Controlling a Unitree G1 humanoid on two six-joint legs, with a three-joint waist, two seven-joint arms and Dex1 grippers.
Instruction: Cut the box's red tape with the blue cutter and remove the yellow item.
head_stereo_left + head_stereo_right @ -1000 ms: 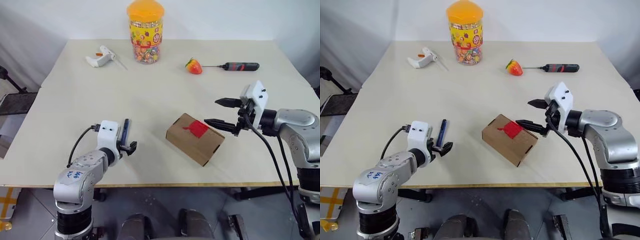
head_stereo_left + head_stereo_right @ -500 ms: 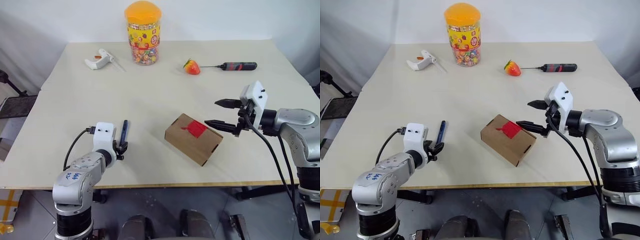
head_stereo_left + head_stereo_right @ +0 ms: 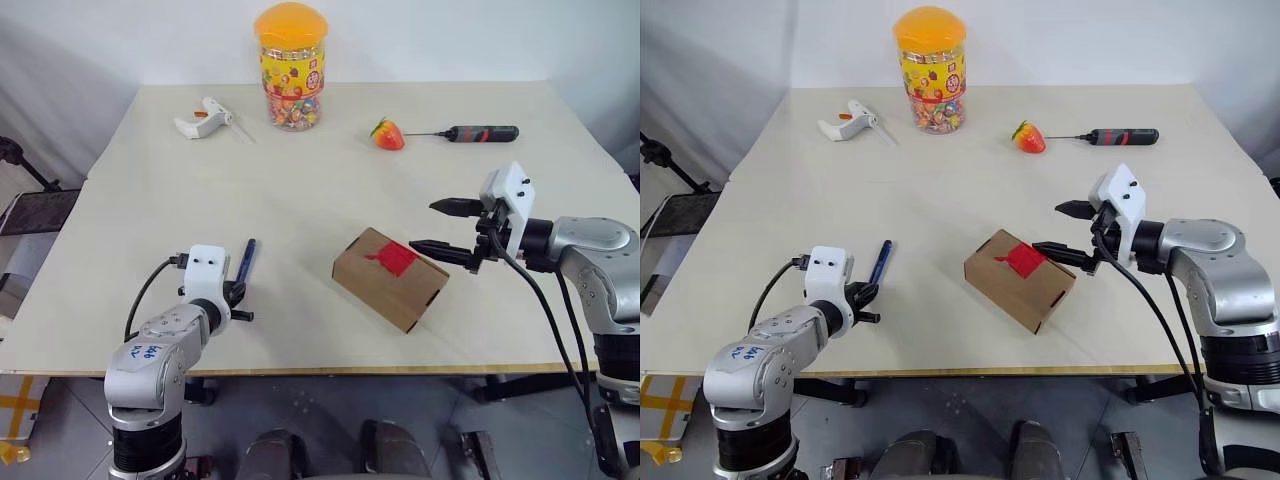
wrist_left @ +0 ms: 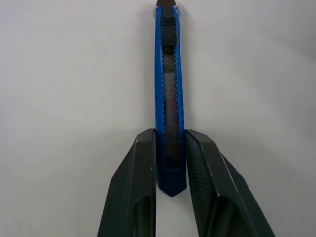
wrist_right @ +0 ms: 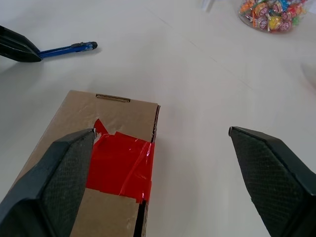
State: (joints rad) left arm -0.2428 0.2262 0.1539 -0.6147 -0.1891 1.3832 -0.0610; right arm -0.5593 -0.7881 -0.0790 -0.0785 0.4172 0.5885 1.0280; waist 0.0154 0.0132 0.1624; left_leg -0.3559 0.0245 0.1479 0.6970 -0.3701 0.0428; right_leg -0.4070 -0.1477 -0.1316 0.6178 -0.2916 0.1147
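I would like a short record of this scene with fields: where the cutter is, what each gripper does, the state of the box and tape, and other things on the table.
cutter: blue cutter lies flat on the table, its rear end between the left gripper's fingers
left gripper: left gripper shut on the cutter, not lifted
right gripper: right gripper open, hovering at the box's right end
box: box closed, lying at an angle
tape: red tape uncut across the flap
others: candy jar, white tool, strawberry, screwdriver along the far side
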